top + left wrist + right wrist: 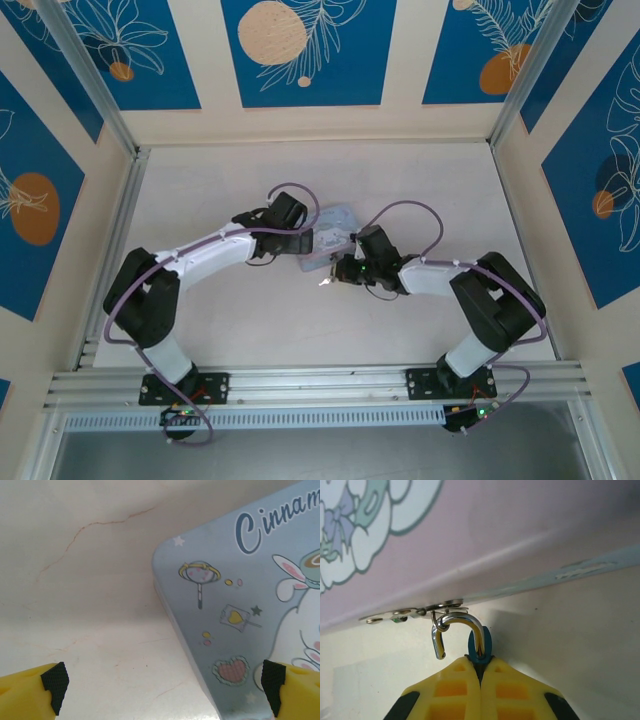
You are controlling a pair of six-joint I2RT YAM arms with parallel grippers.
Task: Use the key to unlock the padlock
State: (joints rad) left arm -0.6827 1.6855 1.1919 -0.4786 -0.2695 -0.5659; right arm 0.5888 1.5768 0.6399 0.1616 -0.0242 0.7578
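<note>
Right tool (480, 666) was clamped on padlock (486, 641), shackle hooked through hasp (440, 606) of tin (240, 605), mid-bench | left tool (162, 682) stood wide apart over tin corner | best handling looked to be: keep lock body level, steady tin, no wrenching at hasp.
</note>
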